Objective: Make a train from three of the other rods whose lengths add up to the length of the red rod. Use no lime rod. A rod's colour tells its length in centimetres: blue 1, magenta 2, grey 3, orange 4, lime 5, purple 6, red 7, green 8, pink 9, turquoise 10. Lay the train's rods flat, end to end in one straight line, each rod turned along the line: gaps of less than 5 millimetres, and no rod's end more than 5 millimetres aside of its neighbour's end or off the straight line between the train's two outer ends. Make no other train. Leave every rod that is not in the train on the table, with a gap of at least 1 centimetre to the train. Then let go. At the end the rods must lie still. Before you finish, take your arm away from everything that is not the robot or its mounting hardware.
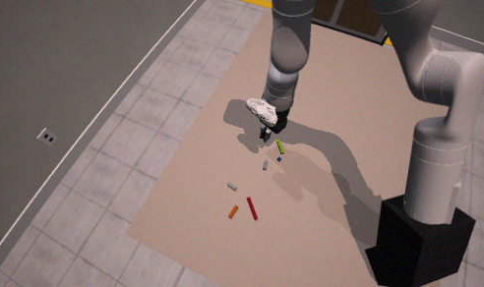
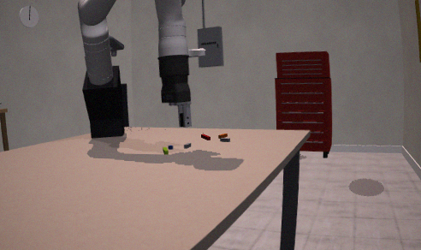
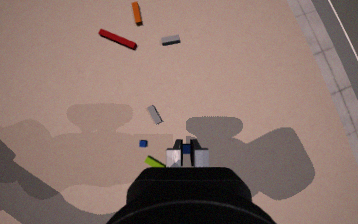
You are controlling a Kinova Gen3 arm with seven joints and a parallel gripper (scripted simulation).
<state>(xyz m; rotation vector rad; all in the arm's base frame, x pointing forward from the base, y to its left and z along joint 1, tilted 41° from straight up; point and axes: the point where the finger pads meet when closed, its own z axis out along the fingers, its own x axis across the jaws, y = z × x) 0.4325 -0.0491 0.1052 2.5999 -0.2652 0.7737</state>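
My gripper [image 3: 186,148] is shut on a small blue rod [image 3: 186,148] and holds it well above the table [image 2: 185,122], beyond the lime rod in the top view [image 1: 265,134]. A second blue rod [image 3: 143,143] lies on the table beside the lime rod [image 3: 155,161]. A grey rod [image 3: 154,114] lies a little past them. Farther off lie the red rod [image 3: 117,39], the orange rod [image 3: 137,13] and another grey rod [image 3: 170,40], all apart from each other. In the top view the red rod [image 1: 252,208] and orange rod [image 1: 233,211] lie near the table's front edge.
The arm's black base [image 1: 420,241] stands at the table's right corner. The table's edge runs along the right of the wrist view, with tiled floor beyond. A red tool cabinet [image 2: 303,98] stands off the table.
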